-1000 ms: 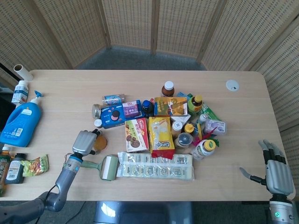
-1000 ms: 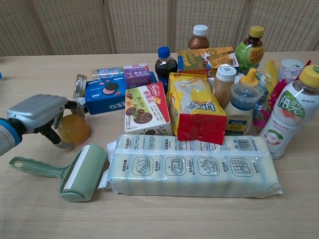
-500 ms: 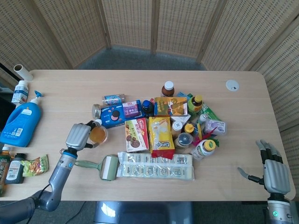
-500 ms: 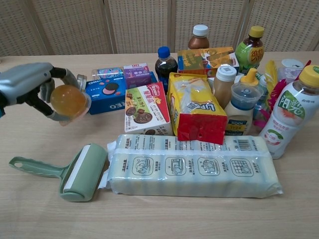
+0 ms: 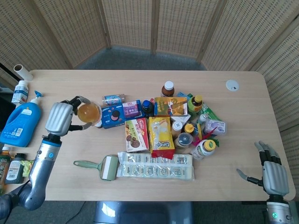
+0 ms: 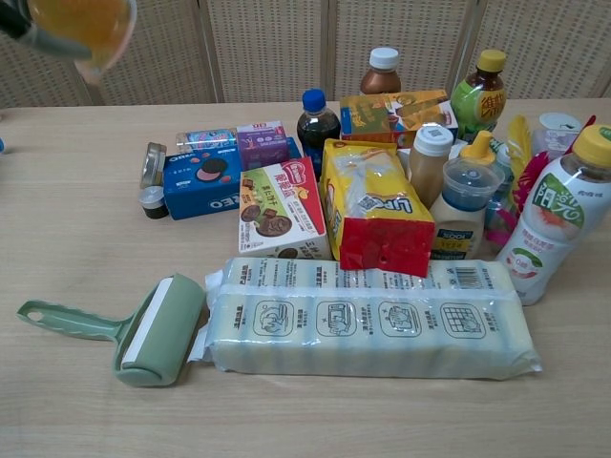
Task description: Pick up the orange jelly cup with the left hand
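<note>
Both hands show: left hand (image 5: 60, 117) fingers grip the orange jelly cup (image 5: 88, 112); right hand (image 5: 273, 171) fingers spread, empty.

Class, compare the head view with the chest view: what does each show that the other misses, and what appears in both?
Only the head view shows the left hand whole, the right hand open at the table's edge, and the blue detergent bottle. The chest view shows the cookie box front larger. Both share the orange jelly cup, raised in the left hand, and the lint roller.

Head view high above whole table (image 5: 243, 93), chest view low, close, perhaps table-edge level, both sharing grocery pile
</note>
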Controlling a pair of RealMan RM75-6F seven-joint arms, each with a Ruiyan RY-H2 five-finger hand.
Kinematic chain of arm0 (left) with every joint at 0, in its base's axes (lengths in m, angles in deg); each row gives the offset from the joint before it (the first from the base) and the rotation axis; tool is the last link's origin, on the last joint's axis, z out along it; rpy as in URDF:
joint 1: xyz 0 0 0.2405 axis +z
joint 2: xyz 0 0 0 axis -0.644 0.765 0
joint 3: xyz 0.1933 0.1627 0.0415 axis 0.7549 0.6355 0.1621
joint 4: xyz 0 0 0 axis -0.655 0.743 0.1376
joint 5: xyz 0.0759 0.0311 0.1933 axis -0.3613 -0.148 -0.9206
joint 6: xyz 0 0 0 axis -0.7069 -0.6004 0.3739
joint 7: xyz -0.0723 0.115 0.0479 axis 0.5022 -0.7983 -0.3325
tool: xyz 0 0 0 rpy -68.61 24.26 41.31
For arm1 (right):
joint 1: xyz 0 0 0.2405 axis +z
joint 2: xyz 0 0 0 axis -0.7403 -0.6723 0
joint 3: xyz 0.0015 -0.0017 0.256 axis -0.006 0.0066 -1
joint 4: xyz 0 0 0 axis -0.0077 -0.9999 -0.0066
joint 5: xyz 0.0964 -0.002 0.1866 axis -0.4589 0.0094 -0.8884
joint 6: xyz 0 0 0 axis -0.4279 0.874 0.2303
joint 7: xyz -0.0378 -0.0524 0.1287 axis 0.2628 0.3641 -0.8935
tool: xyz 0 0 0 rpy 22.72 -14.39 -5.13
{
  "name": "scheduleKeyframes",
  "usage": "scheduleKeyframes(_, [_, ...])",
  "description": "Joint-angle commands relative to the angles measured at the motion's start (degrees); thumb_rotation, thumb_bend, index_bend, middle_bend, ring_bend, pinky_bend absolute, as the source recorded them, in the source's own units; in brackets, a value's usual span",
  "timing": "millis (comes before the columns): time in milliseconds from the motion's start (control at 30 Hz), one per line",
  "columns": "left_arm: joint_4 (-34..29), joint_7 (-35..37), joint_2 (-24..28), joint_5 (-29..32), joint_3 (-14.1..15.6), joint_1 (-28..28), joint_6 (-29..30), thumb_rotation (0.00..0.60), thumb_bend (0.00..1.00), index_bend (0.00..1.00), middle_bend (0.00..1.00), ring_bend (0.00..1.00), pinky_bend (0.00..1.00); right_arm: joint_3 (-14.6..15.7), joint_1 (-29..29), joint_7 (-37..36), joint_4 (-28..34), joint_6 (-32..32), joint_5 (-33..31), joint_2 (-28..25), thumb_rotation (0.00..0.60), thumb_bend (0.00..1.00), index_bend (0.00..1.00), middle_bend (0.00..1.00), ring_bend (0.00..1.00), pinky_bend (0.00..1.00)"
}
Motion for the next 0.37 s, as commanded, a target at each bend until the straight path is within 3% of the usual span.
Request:
scheduleKeyframes(33, [-2.88, 2.37, 2.29, 0.91, -2.25, 0.54, 2.13, 0.6, 0.04, 0.62, 0.49, 0.65, 0.56, -0.03, 0.49, -0.15, -0.42, -0.43, 0.48, 0.75, 0.392, 0.15, 0.0, 0.0, 0.0, 0.0])
scheduleKeyframes(367, [-5.37, 4.49, 5.55, 1.51, -2.77, 1.5, 4.17, 0.6, 0.04, 0.62, 0.49, 0.65, 0.55, -0.25, 1.54, 0.76, -0.65, -1.58, 0.63, 1.77, 0.391, 0.15, 0.0, 0.0, 0.0, 0.0])
